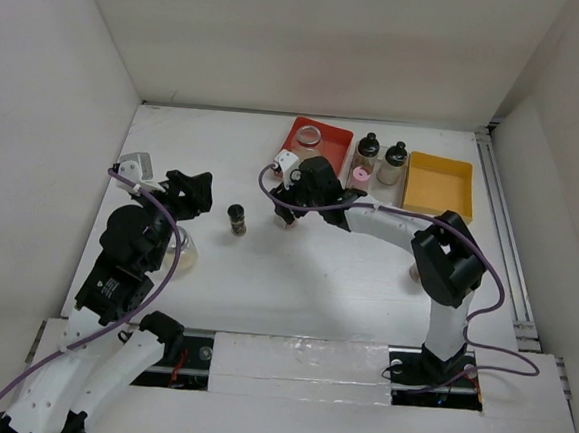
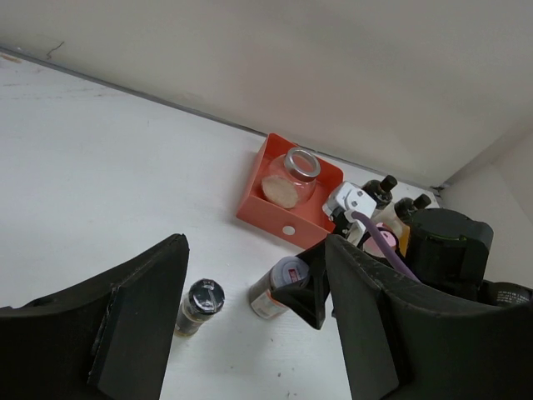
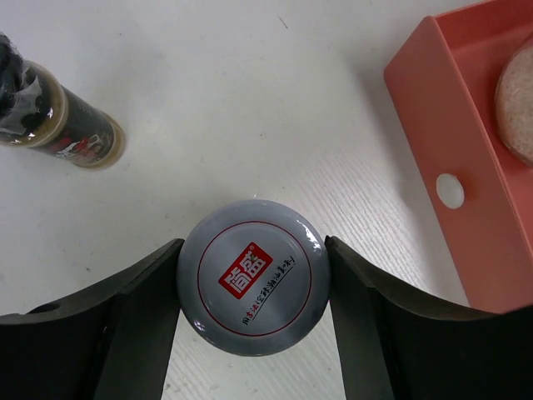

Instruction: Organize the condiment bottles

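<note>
My right gripper point(image 3: 254, 275) is clamped on the upright silver-capped shaker point(image 3: 252, 292), axis vertical; red tray point(image 3: 429, 125) lies at 2 o'clock, close. Left gripper point(image 2: 254, 250) spread, empty, farther off.

Three trays sit side by side at the far right of the table point(image 1: 263, 295): left tray point(image 1: 338, 137), middle tray point(image 1: 384, 192), right tray point(image 1: 438, 183). A jar point(image 1: 307, 136) sits in the left tray. The middle tray holds three bottles point(image 1: 368, 147), two at the back and one before the left of them. Before the left tray stands a lone bottle point(image 3: 252, 287), the right pincer point(image 3: 252, 250) touching it on both sides. Left of it, apart, stands a shaker point(image 1: 236, 218). Further left and nearer sits a second jar point(image 1: 181, 255).
</note>
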{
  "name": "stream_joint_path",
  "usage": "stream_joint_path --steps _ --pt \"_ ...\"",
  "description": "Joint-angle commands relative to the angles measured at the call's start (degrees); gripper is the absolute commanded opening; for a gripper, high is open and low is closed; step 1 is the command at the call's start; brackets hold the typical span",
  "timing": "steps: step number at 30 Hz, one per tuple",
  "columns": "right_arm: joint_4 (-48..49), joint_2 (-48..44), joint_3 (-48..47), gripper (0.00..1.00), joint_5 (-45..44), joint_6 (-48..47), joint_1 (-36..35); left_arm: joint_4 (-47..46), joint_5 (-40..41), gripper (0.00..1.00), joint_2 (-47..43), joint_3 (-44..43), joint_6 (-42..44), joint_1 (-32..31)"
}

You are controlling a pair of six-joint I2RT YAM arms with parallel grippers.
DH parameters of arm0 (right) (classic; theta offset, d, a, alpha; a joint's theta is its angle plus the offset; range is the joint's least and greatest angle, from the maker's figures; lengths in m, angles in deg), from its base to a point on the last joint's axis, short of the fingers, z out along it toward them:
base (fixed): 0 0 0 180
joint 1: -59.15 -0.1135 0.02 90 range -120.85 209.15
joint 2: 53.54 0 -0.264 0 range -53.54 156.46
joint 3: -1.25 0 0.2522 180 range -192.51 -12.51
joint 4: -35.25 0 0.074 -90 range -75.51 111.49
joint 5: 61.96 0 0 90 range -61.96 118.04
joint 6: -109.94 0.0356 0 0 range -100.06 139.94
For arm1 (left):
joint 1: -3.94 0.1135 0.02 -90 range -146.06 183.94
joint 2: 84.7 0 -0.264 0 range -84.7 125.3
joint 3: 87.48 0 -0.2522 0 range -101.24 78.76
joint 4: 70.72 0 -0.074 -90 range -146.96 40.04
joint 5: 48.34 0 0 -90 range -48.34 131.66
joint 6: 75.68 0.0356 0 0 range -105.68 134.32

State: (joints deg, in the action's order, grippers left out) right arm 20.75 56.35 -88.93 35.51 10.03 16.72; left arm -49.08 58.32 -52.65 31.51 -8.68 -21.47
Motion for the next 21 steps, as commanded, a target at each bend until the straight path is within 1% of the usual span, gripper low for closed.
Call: stream_joint_path --steps 1,3,8,11,14,15,17,18,19,21 --pt "1.8 -1.2 -2.1 0.56 0.4 0.9 -0.3 -2.7 -0.3 0.62 -0.2 -0.1 0.2 0.0" --pt "1.8 -3.0 -1.2 0.53 0.4 0.9 -0.3 -2.7 -0.3 0.62 -0.2 -0.1 0.2 0.0" --pt "2.3 -13.7 0.1 0.53 -0.2 1.6 0.8 -2.7 -0.9 0.62 -0.2 -0.1 0.2 0.0" --pt "2.3 -20.5 -1.7 0.53 -1.7 1.6 3.1 -2.7 -0.9 0.62 -0.2 -0.1 0.2 0.0" --pt "2.3 -25.6 -3.9 0.53 -1.7 1.6 8.7 -2.7 -1.5 0.62 -0.2 -0.1 0.2 0.0" --pt "2.3 -26.5 -4.5 0.53 -1.7 1.6 12.5 -2.7 -1.5 0.62 -0.2 -0.1 0.2 0.0" --pt "1.5 -28.7 -6.3 0.53 -2.3 2.1 16.6 -2.7 -1.5 0.62 -0.2 -0.1 0.2 0.0" --pt "0.8 -29.2 -6.3 0.53 -2.9 2.1 18.6 -2.7 -1.5 0.62 -0.2 -0.1 0.2 0.0" --pt "0.3 -29.2 -7.2 0.53 -4.2 2.1 22.6 -2.7 -1.5 0.62 -0.2 -0.1 0.2 0.0" --pt "-0.2 -29.7 -8.6 0.53 -5.7 2.1 26.4 -2.7 -1.5 0.62 -0.2 -0.1 0.2 0.0"
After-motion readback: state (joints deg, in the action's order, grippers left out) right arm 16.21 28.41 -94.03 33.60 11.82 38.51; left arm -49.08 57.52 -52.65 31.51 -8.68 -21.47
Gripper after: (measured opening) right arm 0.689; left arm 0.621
